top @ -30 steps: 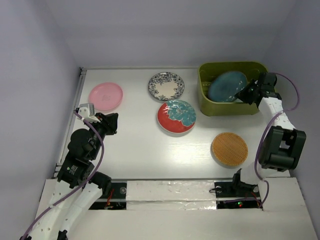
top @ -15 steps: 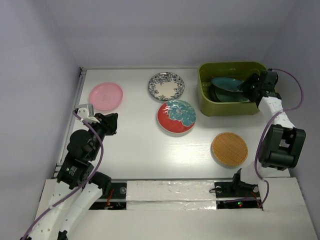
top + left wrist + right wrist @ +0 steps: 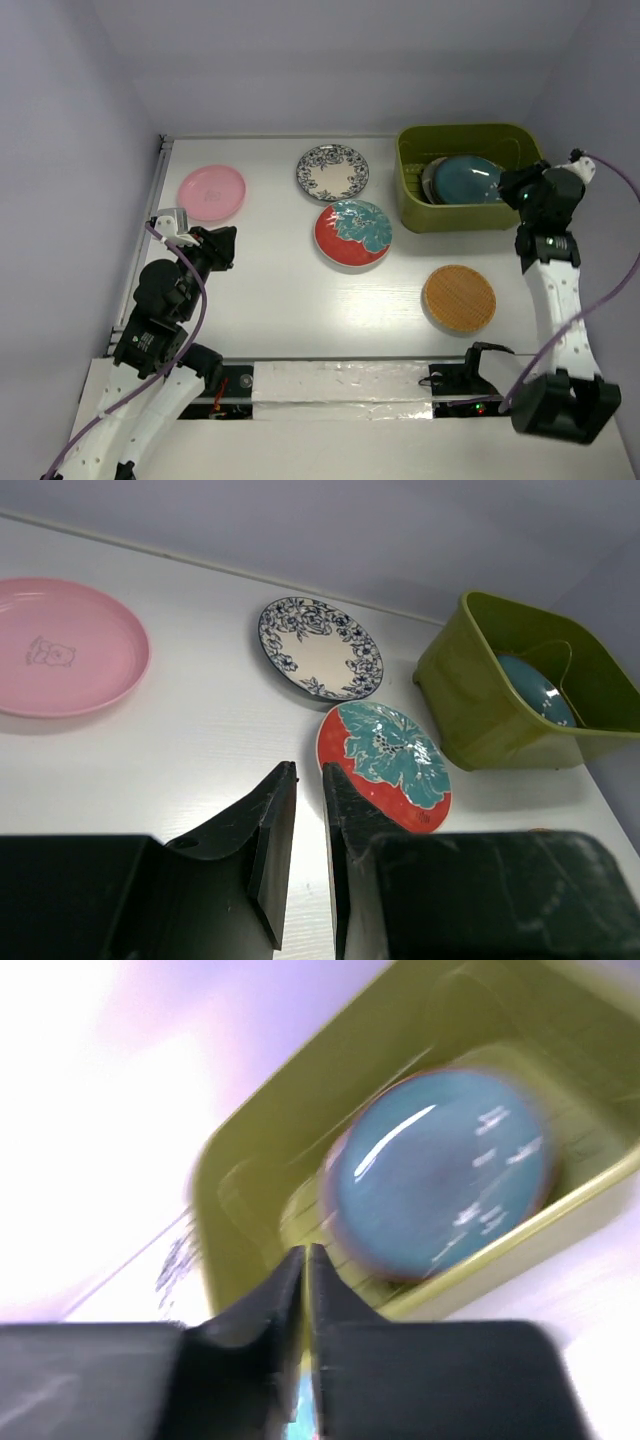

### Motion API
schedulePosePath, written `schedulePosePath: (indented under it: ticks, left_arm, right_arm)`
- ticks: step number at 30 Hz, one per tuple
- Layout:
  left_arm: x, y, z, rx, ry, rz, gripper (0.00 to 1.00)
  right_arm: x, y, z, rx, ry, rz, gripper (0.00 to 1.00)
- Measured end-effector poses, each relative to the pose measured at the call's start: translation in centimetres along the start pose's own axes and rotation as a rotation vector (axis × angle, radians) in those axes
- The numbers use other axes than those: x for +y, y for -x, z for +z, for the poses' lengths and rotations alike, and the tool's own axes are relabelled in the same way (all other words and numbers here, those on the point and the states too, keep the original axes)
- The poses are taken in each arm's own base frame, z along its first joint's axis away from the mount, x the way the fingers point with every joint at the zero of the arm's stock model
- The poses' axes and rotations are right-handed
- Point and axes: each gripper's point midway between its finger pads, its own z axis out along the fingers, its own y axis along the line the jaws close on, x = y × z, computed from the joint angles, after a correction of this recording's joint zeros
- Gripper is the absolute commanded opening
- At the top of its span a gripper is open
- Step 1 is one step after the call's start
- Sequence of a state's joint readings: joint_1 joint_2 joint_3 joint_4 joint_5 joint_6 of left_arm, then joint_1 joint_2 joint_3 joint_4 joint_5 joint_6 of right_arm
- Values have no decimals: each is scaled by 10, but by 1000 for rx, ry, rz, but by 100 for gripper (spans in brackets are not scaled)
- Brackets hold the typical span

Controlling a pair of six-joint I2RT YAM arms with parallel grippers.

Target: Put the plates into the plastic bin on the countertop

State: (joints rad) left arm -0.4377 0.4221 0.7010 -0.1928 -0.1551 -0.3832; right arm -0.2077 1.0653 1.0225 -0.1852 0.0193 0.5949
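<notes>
From above, I see a smooth white counter with a pale wood grain [image 3: 280, 300]. An olive-green rectangular plastic bin [image 3: 460, 222] sits at its far right corner.

A dark teal round plate [image 3: 468, 180] lies inside the bin, resting on top of others. Only a pale sliver of a lower plate [image 3: 430, 178] shows at its left edge. I cannot tell that plate's colour, or how many plates are stacked beneath.

The right claw [image 3: 512, 186] hangs at the bin's right end, just above the rim. Its wrist view is badly smeared, with the bin and teal plate reduced to soft shapes. Even so, the fingers [image 3: 270, 1300] are clearly pressed together with nothing between them.

The left claw [image 3: 308, 770] hovers over the near left of the counter. A narrow gap separates its fingers, and it holds nothing. Its dark body blocks the whole bottom of its own view.

Four plates lie flat on the counter:
- A pink round plate [image 3: 211, 192] is at the far left. Its left side is cut off in the left wrist view, and its faint centre motif is too small to read.
- A blue-and-white patterned plate [image 3: 333, 172] is at the far middle.
- A red plate with a teal flower [image 3: 353, 232] is just in front of the patterned one. The two appear to touch at their edges.
- An orange-brown plate [image 3: 459, 298] sits alone, on the near side of the bin.
</notes>
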Motion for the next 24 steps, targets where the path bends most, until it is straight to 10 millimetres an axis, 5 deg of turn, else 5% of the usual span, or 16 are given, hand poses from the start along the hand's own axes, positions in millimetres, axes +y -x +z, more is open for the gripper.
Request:
schedulePosePath:
  ticks: [3,6,9,11,12,16,24]
  left_arm:
    - [-1,0,0,1,-3,-1,8]
    - [-1,0,0,2,-5,-1,2]
    - [-1,-1,0,3,-7,-1,0]
    - [-2,-1,0,4,-9,0,0]
    - [-2,-1,0,4,-10,-1,0]
    - [-3,-1,0,6,-15,-1,1]
    - [-3,-1,-1,5,-16,-1,3]
  right_arm:
    - [33,-36,-34,24,153,40,0]
    - [58,-114,-63,180,282,91,0]
    - [54,-197,-86,362,302,142,0]
    - [38,-245,-98,464,255,159,10]
    - [32,-261,-101,495,230,168,29]
    - [27,-306,-101,567,156,192,57]
    - [25,-360,-80,592,32,290,54]
